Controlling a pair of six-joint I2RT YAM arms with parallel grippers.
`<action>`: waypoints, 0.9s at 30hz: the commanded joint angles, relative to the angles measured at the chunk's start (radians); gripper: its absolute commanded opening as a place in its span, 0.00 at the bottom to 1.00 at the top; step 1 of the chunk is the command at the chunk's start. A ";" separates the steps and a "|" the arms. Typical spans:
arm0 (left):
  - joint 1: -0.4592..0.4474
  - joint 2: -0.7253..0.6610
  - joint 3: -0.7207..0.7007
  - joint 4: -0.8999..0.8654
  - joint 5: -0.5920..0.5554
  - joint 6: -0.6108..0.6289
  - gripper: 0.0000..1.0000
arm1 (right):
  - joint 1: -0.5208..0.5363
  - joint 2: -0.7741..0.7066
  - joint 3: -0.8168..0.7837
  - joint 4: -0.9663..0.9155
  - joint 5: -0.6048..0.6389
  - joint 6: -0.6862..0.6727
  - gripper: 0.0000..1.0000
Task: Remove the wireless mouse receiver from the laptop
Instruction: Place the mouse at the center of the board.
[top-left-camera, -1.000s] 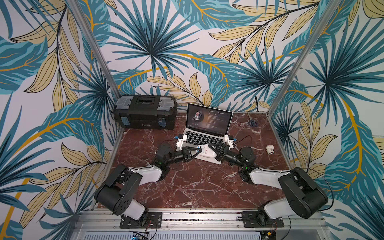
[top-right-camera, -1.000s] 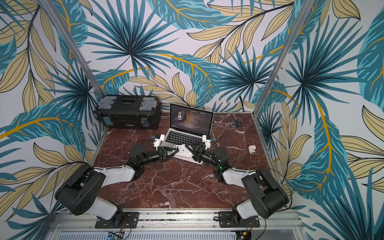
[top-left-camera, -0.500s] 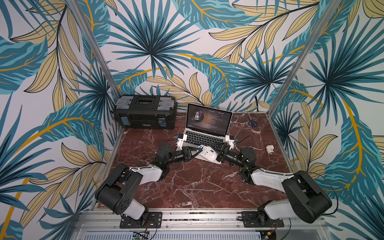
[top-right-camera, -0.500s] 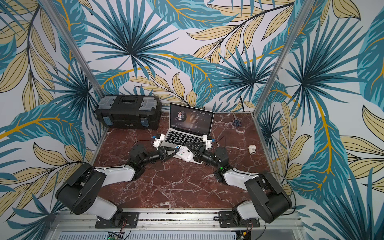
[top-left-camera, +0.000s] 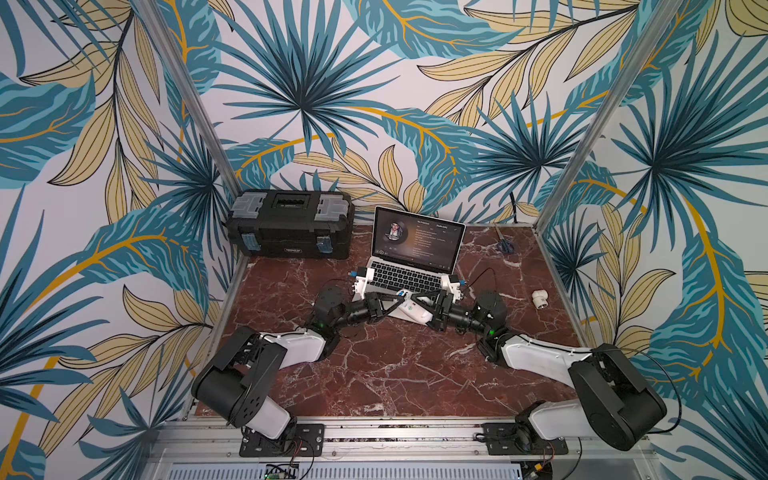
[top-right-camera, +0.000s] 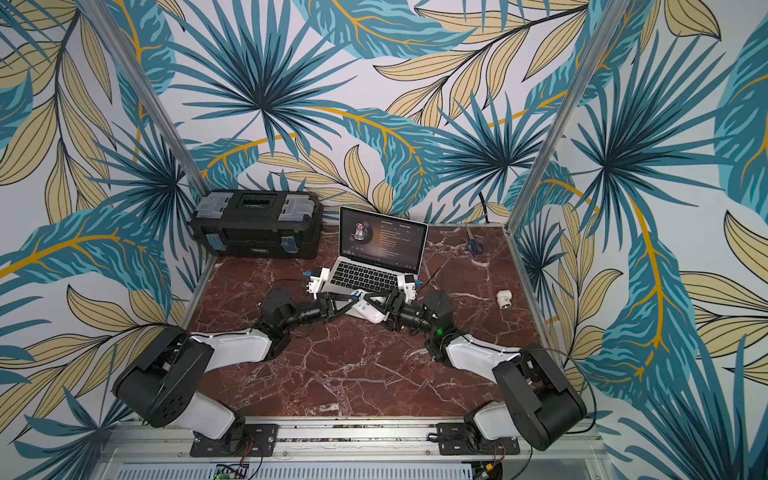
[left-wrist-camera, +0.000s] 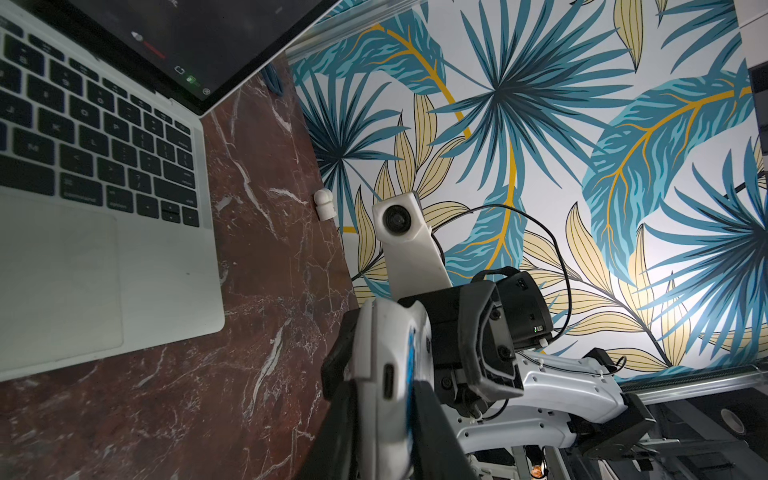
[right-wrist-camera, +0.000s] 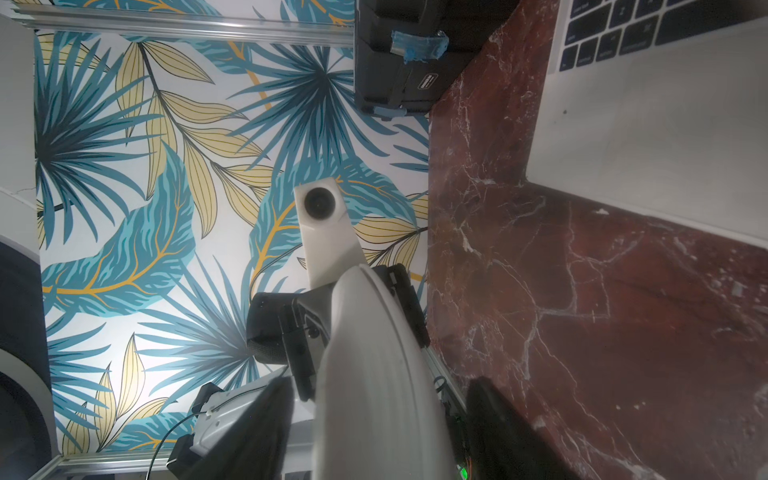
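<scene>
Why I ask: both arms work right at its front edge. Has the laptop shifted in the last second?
No. The laptop sits just as close to the black toolbox as before.

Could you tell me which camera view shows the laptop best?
Both top views show the laptop nearly whole, lid open. The left wrist view shows only part of its keyboard, trackpad and screen; the right wrist view just a corner of keys and palm rest.

Both top views are evenly bright and sharp; soft shadows lie under the arms on the marble surface (top-left-camera: 395, 374); the frame posts (top-left-camera: 193, 95) lean outward at the edges; the wrist views are dimmer, their wallpaper (left-wrist-camera: 640, 286) glaring pale; the white device (right-wrist-camera: 374, 395) and the right claw's fingers (right-wrist-camera: 498, 428) blur close up.
</scene>
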 joint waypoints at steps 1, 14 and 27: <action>0.001 -0.004 0.041 -0.011 -0.024 0.036 0.00 | 0.005 -0.040 0.020 -0.086 -0.015 -0.052 0.62; 0.000 -0.014 0.049 -0.036 -0.032 0.067 0.00 | 0.005 -0.118 0.021 -0.203 0.113 -0.105 0.19; 0.222 -0.253 -0.080 -0.139 -0.113 0.226 0.97 | -0.016 -0.296 0.412 -1.399 0.883 -1.143 0.00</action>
